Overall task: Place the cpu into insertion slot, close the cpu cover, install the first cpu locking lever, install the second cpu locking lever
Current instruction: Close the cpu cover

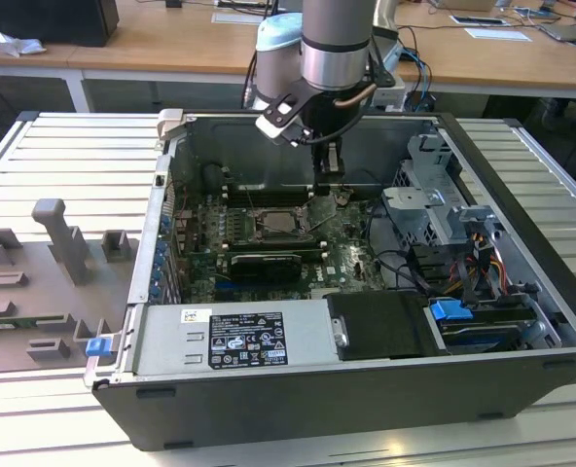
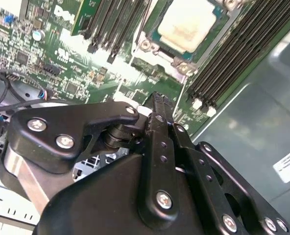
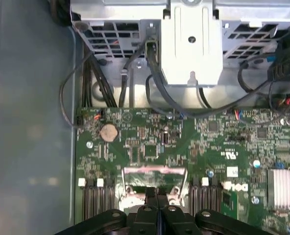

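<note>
Shows gripper (image 2: 157, 100), closed tight on nothing visible, poised low over the green board (image 2: 61, 49) just beside the insertion slot (image 2: 146, 45) holding the seated cpu (image 2: 186, 22); probably calls for slow, square downward pressure, keeping clear of the memory slots (image 2: 233, 63).

matt pale-metal cpu (image 2: 186, 24), matt blk gripper (image 2: 157, 99)

We see a black tool (image 2: 157, 105) of linked bars with silver screws; above it, a silver-grey arm (image 1: 335, 49), blue-capped.
</note>
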`<control>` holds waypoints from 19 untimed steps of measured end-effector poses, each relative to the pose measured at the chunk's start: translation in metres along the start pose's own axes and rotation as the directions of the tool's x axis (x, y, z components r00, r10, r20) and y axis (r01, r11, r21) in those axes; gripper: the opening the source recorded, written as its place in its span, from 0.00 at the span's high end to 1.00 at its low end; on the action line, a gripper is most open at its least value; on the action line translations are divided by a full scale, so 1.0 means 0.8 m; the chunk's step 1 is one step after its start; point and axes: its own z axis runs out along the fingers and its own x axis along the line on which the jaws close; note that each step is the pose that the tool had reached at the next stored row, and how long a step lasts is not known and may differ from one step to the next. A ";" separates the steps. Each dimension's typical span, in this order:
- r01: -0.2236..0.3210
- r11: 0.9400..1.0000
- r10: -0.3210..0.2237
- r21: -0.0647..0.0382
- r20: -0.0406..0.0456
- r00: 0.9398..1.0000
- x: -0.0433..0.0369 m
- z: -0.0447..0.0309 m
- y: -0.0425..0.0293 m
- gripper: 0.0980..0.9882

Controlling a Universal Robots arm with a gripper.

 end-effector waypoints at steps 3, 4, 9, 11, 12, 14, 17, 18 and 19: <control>0.000 1.000 0.000 0.001 0.003 1.000 0.000 0.0018 0.0119 0.99; 0.000 1.000 0.000 0.001 0.004 1.000 0.000 0.0024 0.0166 0.99; 0.000 1.000 0.000 0.001 0.005 1.000 0.000 0.0051 0.0296 0.99; 0.000 1.000 0.000 0.001 0.006 1.000 0.000 0.0067 0.0331 0.99; 0.001 1.000 -0.001 0.002 0.008 1.000 0.000 0.0084 0.0371 0.99; 0.001 1.000 -0.001 0.002 0.010 1.000 0.000 0.0112 0.0437 0.99; 0.001 1.000 -0.001 0.007 0.012 1.000 0.001 0.0224 0.0477 0.99; 0.001 1.000 -0.001 0.021 0.012 1.000 0.001 0.0224 0.0477 0.99; 0.001 1.000 -0.001 0.032 0.012 1.000 0.002 0.0225 0.0476 0.99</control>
